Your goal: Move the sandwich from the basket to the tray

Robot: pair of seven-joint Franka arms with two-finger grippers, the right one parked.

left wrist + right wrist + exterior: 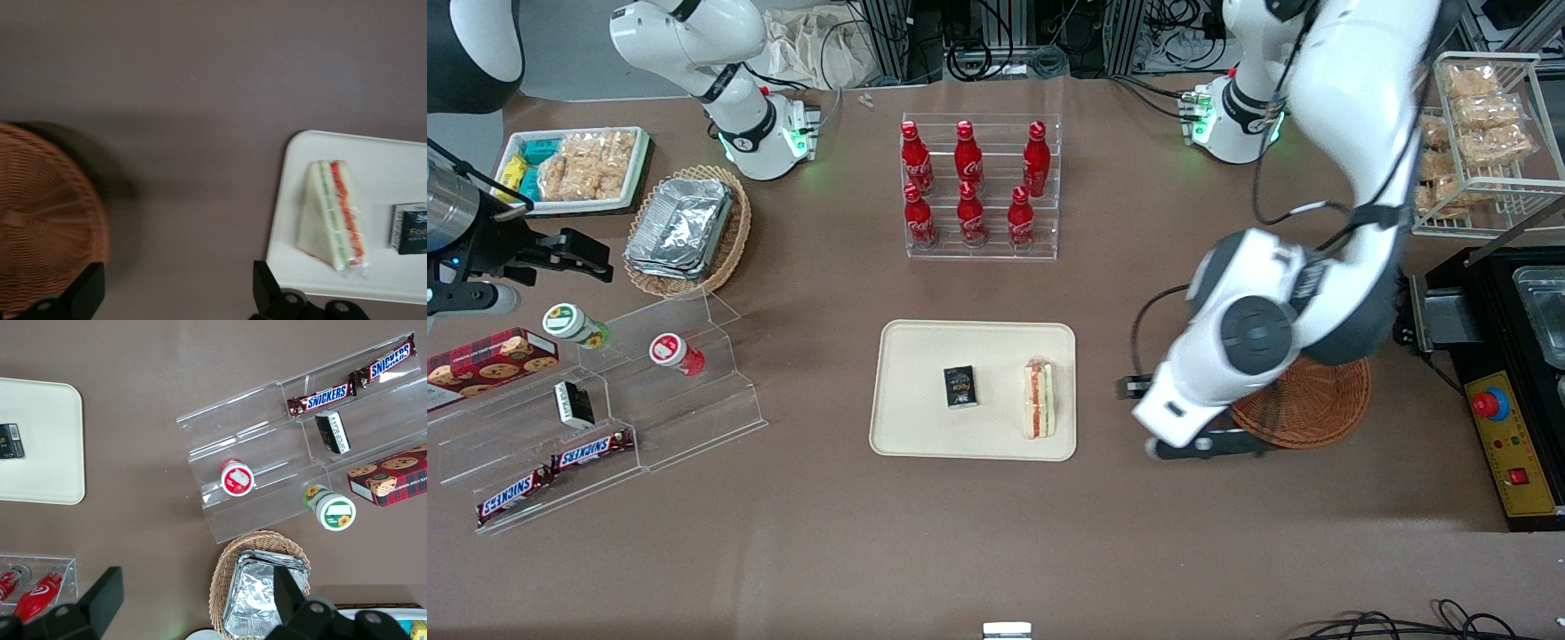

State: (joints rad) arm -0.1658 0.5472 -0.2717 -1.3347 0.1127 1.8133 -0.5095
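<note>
The sandwich (pixel 1040 400) lies on the cream tray (pixel 925 431), at the tray's end toward the working arm; it also shows in the left wrist view (pixel 331 223), white bread with red and green filling, on the tray (pixel 373 160). The reddish-brown basket (pixel 1316 404) stands beside the tray, partly hidden by my arm, and what shows of it in the left wrist view (pixel 40 220) is empty. My left gripper (pixel 1169 418) hangs above the bare table between basket and tray, open and empty (pixel 177 293).
A small black box (pixel 960 388) lies on the tray beside the sandwich. A cola bottle rack (pixel 978 187), a tan basket with foil containers (pixel 685 231), an acrylic snack shelf (pixel 605 418) and a black appliance with a red button (pixel 1494 404) stand around.
</note>
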